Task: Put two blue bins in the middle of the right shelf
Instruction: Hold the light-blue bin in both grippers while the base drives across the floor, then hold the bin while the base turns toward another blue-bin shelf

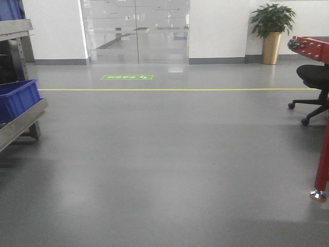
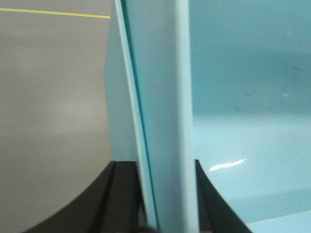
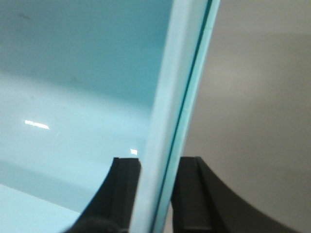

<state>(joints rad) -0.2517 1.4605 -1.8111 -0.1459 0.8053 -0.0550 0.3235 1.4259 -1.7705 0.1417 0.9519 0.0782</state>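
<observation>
The pale light-blue bins fill both wrist views and do not show in the front view. In the left wrist view a thick bin rim runs up the middle, with the bin's inside to its right. My left gripper is shut on that rim, one black finger on each side. In the right wrist view the opposite rim stands between the fingers of my right gripper, also shut on it. A thin dark seam along each rim shows a second pale-blue wall nested tight against the first. The right shelf middle is out of view.
A steel rack at the left edge carries dark blue bins. A red frame leg and a black office chair stand at the right. A yellow floor line, glass doors and a potted plant lie ahead.
</observation>
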